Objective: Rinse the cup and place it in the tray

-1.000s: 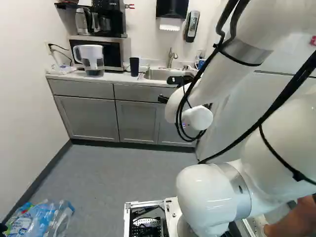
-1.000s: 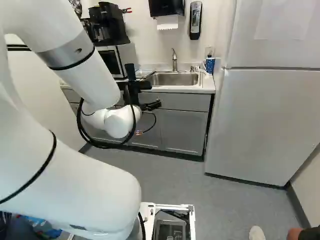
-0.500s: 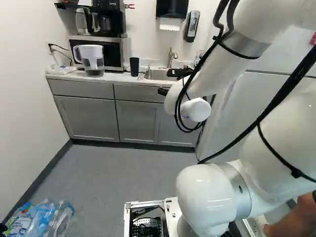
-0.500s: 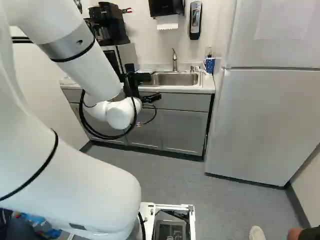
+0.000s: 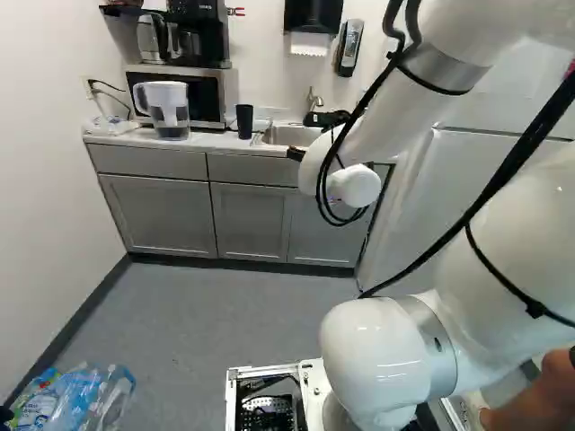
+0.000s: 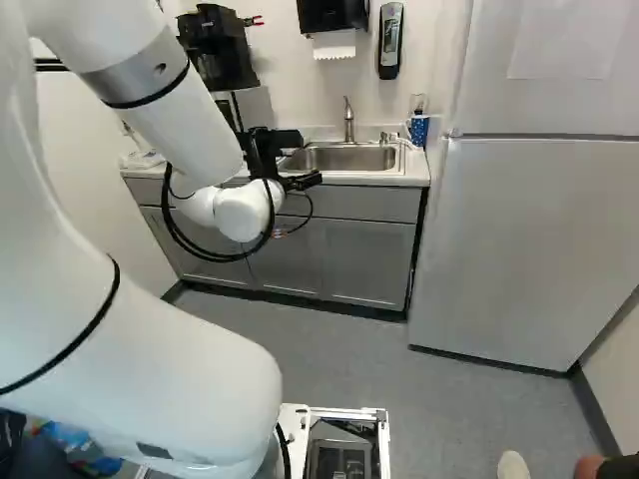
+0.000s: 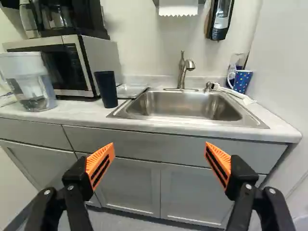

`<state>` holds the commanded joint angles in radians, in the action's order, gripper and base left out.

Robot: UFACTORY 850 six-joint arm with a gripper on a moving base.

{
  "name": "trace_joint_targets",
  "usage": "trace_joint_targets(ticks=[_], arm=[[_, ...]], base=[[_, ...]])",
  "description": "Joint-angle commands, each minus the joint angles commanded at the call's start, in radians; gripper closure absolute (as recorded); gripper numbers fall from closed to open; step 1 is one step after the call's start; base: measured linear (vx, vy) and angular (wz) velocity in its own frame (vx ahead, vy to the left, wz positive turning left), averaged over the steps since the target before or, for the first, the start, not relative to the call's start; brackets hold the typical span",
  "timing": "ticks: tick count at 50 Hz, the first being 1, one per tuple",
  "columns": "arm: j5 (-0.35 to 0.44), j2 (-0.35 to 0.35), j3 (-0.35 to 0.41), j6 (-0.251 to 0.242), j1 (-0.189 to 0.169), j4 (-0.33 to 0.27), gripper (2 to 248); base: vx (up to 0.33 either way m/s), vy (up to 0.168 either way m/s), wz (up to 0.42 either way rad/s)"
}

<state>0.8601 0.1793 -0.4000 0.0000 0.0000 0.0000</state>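
The fridge (image 6: pixel 529 249) stands at the right, beside the right end of the cabinets (image 5: pixel 252 215). The white arm (image 6: pixel 150 379) reaches forward from the near side towards the sink area. Along the far wall, the cabinets carry a pale worktop (image 7: pixel 192 127). The sink (image 7: pixel 168 107) is let into its right part.

On the left part of the worktop stands the microwave (image 7: pixel 48 60), with a black coffee maker (image 5: pixel 202 36) above it. Bagged bottles (image 5: pixel 81 400) lie on the floor at the near left.

The tool (image 6: pixel 305 182) is wide open and holds nothing. Its two orange pads (image 7: pixel 101 163) face each other with a broad gap between them, on the near side of the worktop, facing the cabinet fronts.

The towel dispenser (image 5: pixel 313 16) hangs on the far wall, with the narrower soap dispenser (image 6: pixel 390 40) to its right. The jug (image 5: pixel 166 106) stands upright in front of the microwave. The clear tray (image 7: pixel 130 91) lies on the worktop between the dark cup (image 7: pixel 107 89) and the sink. The tap (image 7: pixel 182 72) rises at the sink's far edge.

The dark cup stands upright, right of the microwave. A blue spotted mug (image 7: pixel 242 81) is at the far right, beyond the sink's right corner. Which of the two is the cup to rinse, I cannot tell; both are outside the tool's grasp.
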Motion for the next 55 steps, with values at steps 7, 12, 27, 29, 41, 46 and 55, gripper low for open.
trace_joint_targets(ticks=[7, 12, 27, 29, 41, 46, 55], arm=[[-0.012, -0.006, -0.021, 0.000, 0.000, 0.000, 3], [-0.022, -0.010, -0.037, 0.000, 0.000, 0.000, 3], [-0.064, -0.023, -0.084, 0.000, 0.000, 0.000, 3], [-0.071, -0.024, -0.090, 0.000, 0.000, 0.000, 3], [-0.111, -0.027, -0.120, 0.000, 0.000, 0.000, 3], [-0.128, -0.028, -0.132, 0.000, 0.000, 0.000, 3], [-0.158, -0.030, -0.154, 0.000, 0.000, 0.000, 3]], base=[[0.000, 0.000, 0.000], [0.000, 0.000, 0.000], [0.000, 0.000, 0.000], [0.000, 0.000, 0.000], [0.000, 0.000, 0.000], [0.000, 0.000, 0.000], [0.000, 0.000, 0.000]])
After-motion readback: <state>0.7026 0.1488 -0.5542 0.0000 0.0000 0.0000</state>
